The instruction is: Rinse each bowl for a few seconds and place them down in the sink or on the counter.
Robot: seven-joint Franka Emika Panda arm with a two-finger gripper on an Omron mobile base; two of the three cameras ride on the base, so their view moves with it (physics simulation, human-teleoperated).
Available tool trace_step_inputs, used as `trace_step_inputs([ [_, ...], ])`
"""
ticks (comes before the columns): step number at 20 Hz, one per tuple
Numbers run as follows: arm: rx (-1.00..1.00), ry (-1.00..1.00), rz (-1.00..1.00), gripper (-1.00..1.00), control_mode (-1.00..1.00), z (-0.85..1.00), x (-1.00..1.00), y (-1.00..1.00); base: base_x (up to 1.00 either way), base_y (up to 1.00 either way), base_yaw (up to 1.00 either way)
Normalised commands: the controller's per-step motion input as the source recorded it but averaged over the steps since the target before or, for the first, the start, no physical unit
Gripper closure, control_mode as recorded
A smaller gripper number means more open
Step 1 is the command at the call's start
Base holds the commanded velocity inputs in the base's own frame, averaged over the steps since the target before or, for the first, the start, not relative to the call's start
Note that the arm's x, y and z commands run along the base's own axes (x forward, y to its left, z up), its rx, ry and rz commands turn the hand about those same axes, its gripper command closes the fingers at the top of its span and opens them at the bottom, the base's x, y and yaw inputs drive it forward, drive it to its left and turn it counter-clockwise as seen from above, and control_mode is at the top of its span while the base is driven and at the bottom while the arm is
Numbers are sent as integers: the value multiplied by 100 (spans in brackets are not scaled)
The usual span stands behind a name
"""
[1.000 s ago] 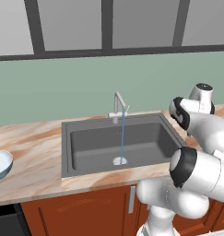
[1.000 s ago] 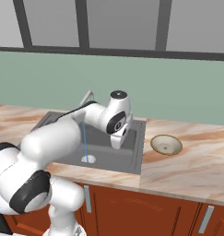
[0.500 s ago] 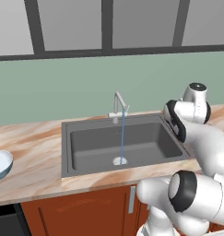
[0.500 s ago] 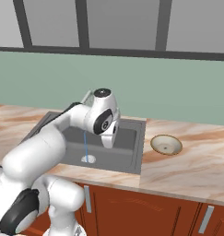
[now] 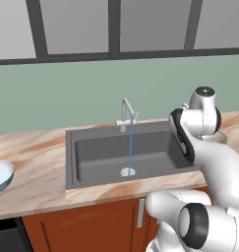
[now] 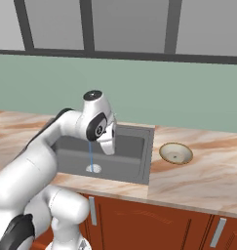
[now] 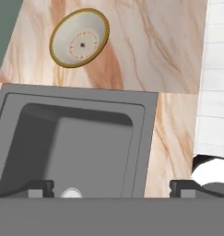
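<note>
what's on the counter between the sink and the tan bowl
Nothing: in the right base view, bare marble counter separates the sink rim from the tan bowl. The hand view shows the same.

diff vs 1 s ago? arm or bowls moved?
Only the arm moved: its wrist swung from over the sink's right rim toward the middle of the sink, nearer the running tap. The gripper is open with nothing held. Nothing grabbed or released. Unchanged: tan bowl on the counter right of the sink, blue-white bowl on the left, water running.
</note>
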Motion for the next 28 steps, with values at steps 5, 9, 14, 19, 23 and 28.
trace_step_inputs([
  [5,-8,1,17,-100,-100,28,-14,25,0,0,0],
  [9,-5,4,15,-100,-100,17,-9,34,0,0,0],
  [14,-1,5,12,-100,-100,9,-5,41,0,0,0],
  [19,-1,6,10,-100,-100,11,-5,43,0,0,0],
  [23,0,6,10,-100,-100,5,-9,42,0,0,0],
  [28,0,5,11,-100,-100,2,-11,41,0,0,0],
])
